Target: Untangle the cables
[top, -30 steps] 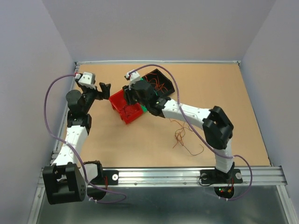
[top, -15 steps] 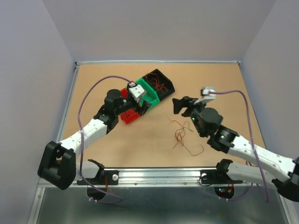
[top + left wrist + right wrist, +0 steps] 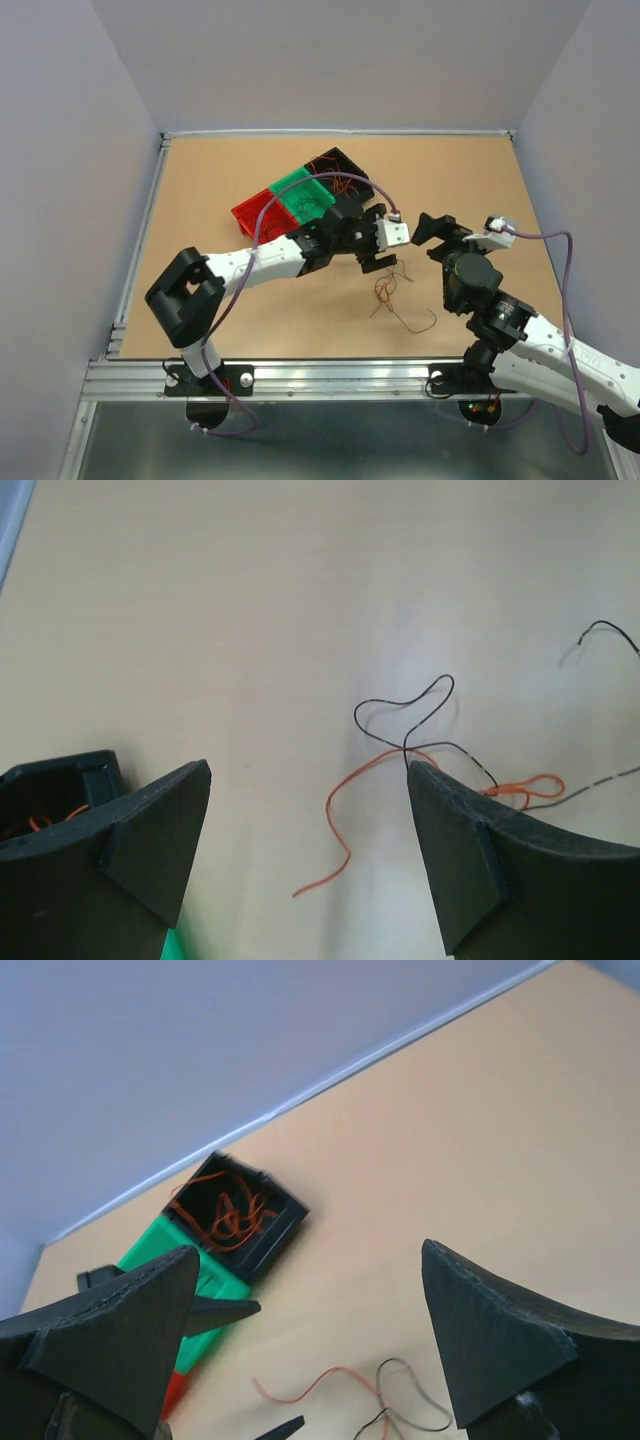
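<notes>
Inspecting the job as it stands, I judge it partly done, with the main tangle left to clear. The plain pale walls (image 3: 350,60) close the bench in on three sides; nothing to report there. The table (image 3: 500,180) is a flat tan board with a metal rail (image 3: 350,375) along its near edge. Three bins stand in a touching row toward the far middle: a black bin (image 3: 338,153), a green bin (image 3: 295,180) and a red bin (image 3: 245,212). The black bin holds a curl of orange cables (image 3: 225,1210), which I count as sorted. What lies in the green and red bins is thin loose cable. My left pincer (image 3: 308,770) reaches across the table and hangs over the loose cables (image 3: 385,290), jaws wide apart and gripping nothing. My right pincer (image 3: 308,1250) is raised just beside that spot, likewise wide and empty, looking toward the bins. The loose cables lie on bare board on the near side of the bins, apart from them. Among them an orange cable (image 3: 332,810) and a black cable (image 3: 390,702) cross one another between my left fingers, and further strands trail off to one side. In my judgement, these need parting strand by strand.
</notes>
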Available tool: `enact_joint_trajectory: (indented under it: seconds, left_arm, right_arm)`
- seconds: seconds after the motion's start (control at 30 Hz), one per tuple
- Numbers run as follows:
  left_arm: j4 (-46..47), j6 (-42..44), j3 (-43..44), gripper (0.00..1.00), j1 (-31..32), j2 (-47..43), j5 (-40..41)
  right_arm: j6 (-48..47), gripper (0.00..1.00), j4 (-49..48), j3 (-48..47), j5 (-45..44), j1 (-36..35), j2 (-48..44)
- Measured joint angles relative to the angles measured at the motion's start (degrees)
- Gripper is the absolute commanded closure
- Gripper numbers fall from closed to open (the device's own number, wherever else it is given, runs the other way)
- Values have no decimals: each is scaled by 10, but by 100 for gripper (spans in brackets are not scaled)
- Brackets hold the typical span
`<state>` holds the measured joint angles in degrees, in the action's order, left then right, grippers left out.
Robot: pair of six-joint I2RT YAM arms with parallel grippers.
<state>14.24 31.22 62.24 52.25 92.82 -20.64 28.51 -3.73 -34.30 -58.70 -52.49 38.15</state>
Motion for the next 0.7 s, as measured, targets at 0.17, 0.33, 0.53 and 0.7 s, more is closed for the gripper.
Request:
enact_joint_trajectory:
  seconds: [0.17,0.33,0.53,0.7]
  left_arm:
    - [-39,22,81,8,23,107,19]
    - [-78,31,127,9,45,190,22]
    - [-104,31,160,18,62,246,11]
    - [-117,28,198,86,74,280,10]
  right_arm:
    - [2,3,10,4,-40,2,-30]
    - [2,2,12,26,-66,0,-104]
    - [-1,2,12,38,-105,0,-151]
    - [-7,2,14,42,-117,0,-168]
